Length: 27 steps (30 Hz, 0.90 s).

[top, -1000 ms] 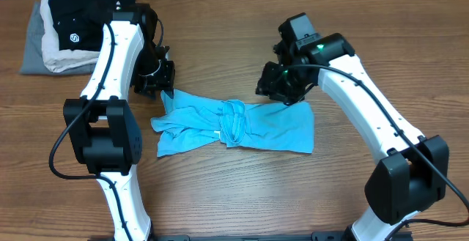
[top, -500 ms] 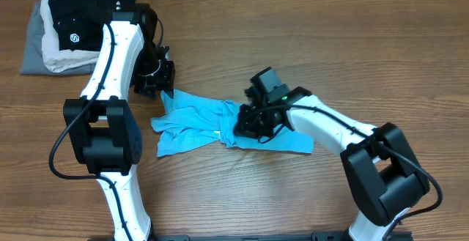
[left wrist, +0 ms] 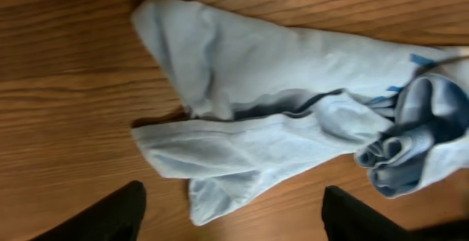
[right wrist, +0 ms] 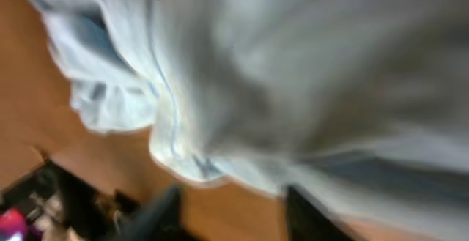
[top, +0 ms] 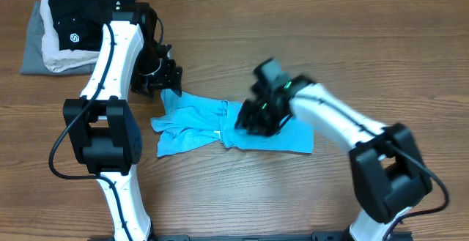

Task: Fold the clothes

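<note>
Scene: a wooden desk [top: 242, 36] seen from above, with two white and black robot arms reaching in from the near edge.
T-shirt: a light sky-blue T-shirt [top: 198, 124] lies crumpled near the middle of the desk, stretched out sideways rather than flat. It is pinched into a twisted bunch around its middle.
Left claw: the left claw [top: 167, 78] hangs just beyond the shirt's far left corner.
Left claw, wrist view: its two dark fingers [left wrist: 110, 215] stand wide apart at the bottom of the picture with nothing between them. Below lies the pale blue cloth [left wrist: 278, 116], one flap folded over another, with a rolled knot of folds at the right edge.
Right claw: the right claw [top: 253, 118] is low over the shirt, just right of the bunched middle. It is smeared by motion blur in the overhead view.
Right claw, wrist view: very blurred. Pale cloth [right wrist: 293, 72] fills most of the picture. Two dark fingers [right wrist: 311, 212] show at the bottom, apart, with bare wood in the gap and no cloth seen between them.
Far left corner: a stack of folded garments sits well away from the shirt, a black garment [top: 73, 28] with a small white logo on top of a beige garment [top: 55, 59] and a grey garment [top: 31, 54].
</note>
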Motion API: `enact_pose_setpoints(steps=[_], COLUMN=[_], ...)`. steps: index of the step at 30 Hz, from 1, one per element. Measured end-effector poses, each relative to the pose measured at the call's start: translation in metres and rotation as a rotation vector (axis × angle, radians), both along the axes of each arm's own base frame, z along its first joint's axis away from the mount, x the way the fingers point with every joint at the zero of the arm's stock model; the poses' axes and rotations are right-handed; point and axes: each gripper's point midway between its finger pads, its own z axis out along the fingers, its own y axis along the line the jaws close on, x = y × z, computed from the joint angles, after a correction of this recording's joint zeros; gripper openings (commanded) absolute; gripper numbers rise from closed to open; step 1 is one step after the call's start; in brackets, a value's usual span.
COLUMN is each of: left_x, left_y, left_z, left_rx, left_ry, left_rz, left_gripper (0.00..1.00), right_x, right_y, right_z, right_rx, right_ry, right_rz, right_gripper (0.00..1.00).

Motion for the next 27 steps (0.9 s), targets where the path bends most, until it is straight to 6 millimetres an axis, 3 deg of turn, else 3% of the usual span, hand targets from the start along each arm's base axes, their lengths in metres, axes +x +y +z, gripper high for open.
enact_pose_setpoints(steps=[1,3,6,7,8,10,15,20,27], left_x=[0.001,0.003,0.007,0.008,0.009,0.010,0.006,-0.007,-0.024], left_y=[0.000,0.002,0.012,0.017,0.023,0.034,0.049,0.045,0.012], left_z=[0.000,0.000,0.001,0.001,0.001,0.001,-0.014,-0.050,-0.072], left_rx=[-0.010,-0.029,-0.051,-0.057,-0.061,-0.077,-0.155,-0.216,-0.404], left_ry=[-0.003,-0.013,-0.026,-0.029,-0.032,-0.036,-0.033,-0.007,0.013], left_rz=[-0.001,0.007,0.038,0.050,0.064,0.090,0.141,0.153,0.151], left_gripper=[0.80,0.88,0.93,0.94,0.94,0.95,0.96,0.95,0.94], right_x=[0.010,0.033,0.059,0.063,0.070,0.077,0.075,0.068,0.068], right_y=[-0.013,-0.046,-0.103,-0.113,-0.142,-0.184,-0.258,-0.295,-0.301], right_z=[0.011,0.034,0.062,0.065,0.073,0.077,0.074,0.073,0.073], right_rx=[-0.020,-0.080,-0.192,-0.209,-0.263,-0.322,-0.403,-0.432,-0.442], right_ry=[-0.005,-0.036,-0.085,-0.092,-0.102,-0.106,-0.066,-0.045,-0.064], right_rz=[-0.018,-0.068,-0.172,-0.191,-0.248,-0.333,-0.479,-0.523,-0.487], right_gripper=[1.00,1.00,1.00,1.00,1.00,1.00,1.00,1.00,1.00])
